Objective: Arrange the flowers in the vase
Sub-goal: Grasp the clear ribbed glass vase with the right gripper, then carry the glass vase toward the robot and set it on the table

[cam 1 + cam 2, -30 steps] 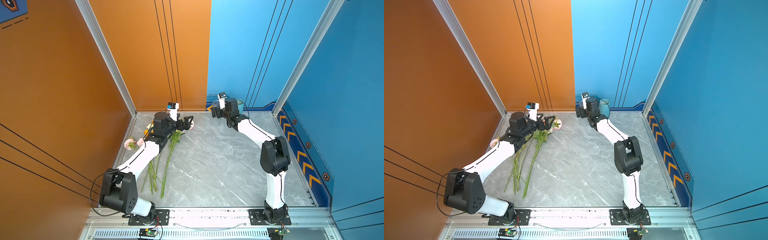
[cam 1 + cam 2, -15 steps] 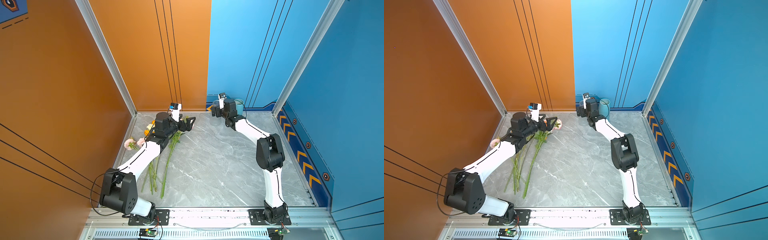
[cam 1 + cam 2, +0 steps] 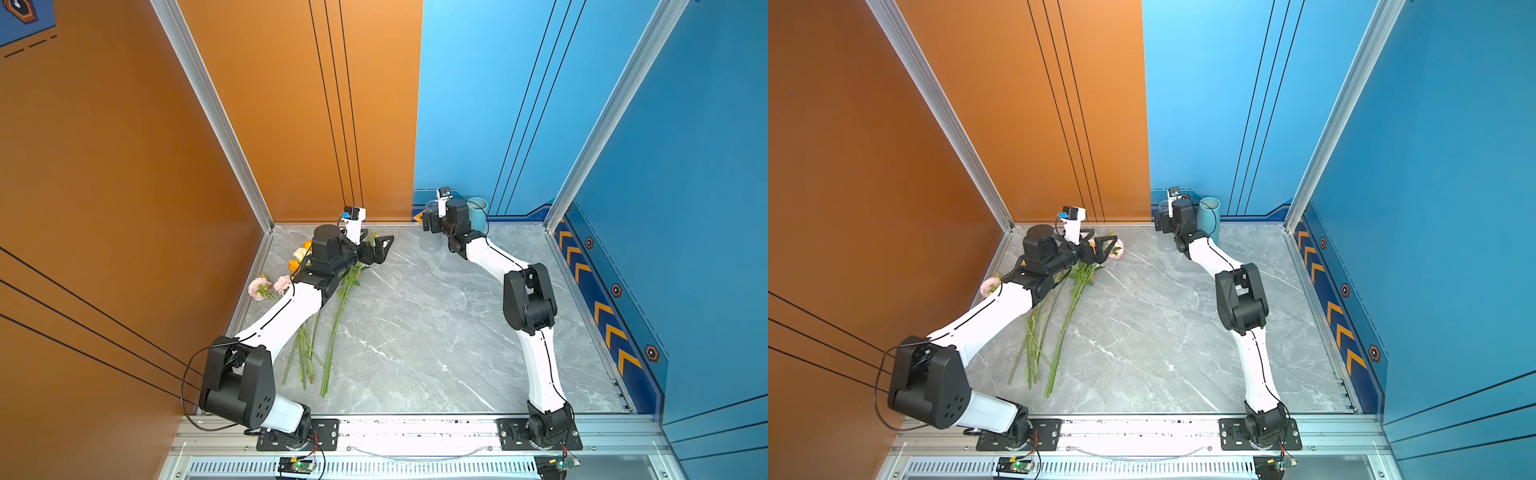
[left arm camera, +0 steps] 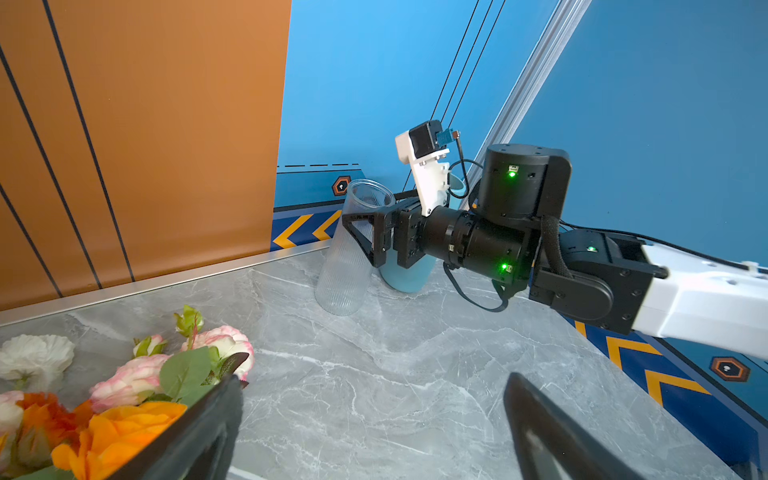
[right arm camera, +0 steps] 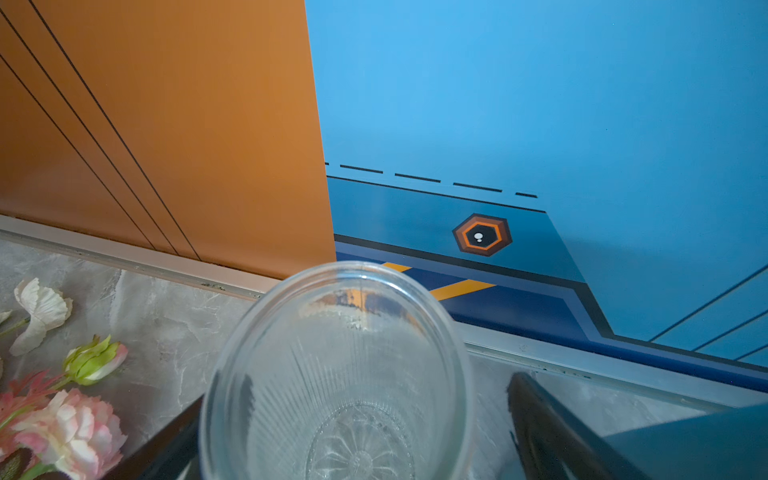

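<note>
The flowers (image 3: pixel 336 324) lie in a loose bunch on the left of the marble table (image 3: pixel 415 332), stems toward the front, pink, orange and cream blooms (image 4: pixel 129 382) toward the back. My left gripper (image 3: pixel 380 243) hovers open just past the blooms with nothing between its fingers (image 4: pixel 374 382). The vase (image 4: pixel 349 266), clear ribbed glass and empty, stands near the back wall. My right gripper (image 4: pixel 365 237) is open around it: in the right wrist view the vase (image 5: pixel 336 374) fills the space between the fingers, with a gap showing at one finger (image 5: pixel 540 424).
A light-blue cylindrical pot (image 3: pixel 477 212) stands right behind the right wrist, close to the vase. The orange and blue walls close off the back and sides. Both arm bases sit on the rail at the front edge (image 3: pixel 415 428).
The right arm's elbow has swung left and its gripper has come down a little around the vase. The left gripper has barely shifted.
</note>
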{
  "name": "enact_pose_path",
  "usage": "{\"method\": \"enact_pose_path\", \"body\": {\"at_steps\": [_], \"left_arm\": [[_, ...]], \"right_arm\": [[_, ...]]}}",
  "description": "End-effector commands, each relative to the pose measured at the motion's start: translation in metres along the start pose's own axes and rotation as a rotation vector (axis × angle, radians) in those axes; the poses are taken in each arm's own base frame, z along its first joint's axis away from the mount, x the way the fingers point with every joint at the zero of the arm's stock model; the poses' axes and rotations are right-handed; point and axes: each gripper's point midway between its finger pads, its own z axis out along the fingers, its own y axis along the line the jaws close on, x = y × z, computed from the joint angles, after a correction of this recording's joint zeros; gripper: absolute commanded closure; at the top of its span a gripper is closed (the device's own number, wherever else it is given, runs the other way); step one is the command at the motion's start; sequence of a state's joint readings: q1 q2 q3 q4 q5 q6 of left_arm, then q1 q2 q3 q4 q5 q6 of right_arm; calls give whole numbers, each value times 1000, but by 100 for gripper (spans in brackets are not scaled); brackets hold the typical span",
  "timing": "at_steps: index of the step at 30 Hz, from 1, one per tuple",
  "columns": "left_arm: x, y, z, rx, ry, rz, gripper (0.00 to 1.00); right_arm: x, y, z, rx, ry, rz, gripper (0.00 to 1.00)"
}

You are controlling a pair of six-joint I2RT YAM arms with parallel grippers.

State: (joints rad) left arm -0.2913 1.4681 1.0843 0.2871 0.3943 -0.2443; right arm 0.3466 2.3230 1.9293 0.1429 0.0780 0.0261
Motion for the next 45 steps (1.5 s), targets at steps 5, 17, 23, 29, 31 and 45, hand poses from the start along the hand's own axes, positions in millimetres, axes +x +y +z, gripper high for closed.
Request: {"method": "enact_pose_path", "body": {"at_steps": [5,17,23,29,31,45], "left_arm": [[0,-8,3,40,7,-16,2],[-5,-12,2,59,-1,-38,2],[-12,-12,-2,65,-14,-50,2],[-18,-12,-8,67,-27,-56,2],[-21,-10,-10,65,-33,-54,2],[-48,-2,-40,108,-81,-58,2]], "right_arm": [[-19,6,2,-28,-73,16,11],[-36,15,-17,-88,-171,24,36],[-50,38,-51,-166,-242,-23,47],[-73,61,-104,-198,-289,-51,52],[-76,68,-126,-199,-301,-48,53],[-43,114,-286,-212,-331,-26,57]]}}
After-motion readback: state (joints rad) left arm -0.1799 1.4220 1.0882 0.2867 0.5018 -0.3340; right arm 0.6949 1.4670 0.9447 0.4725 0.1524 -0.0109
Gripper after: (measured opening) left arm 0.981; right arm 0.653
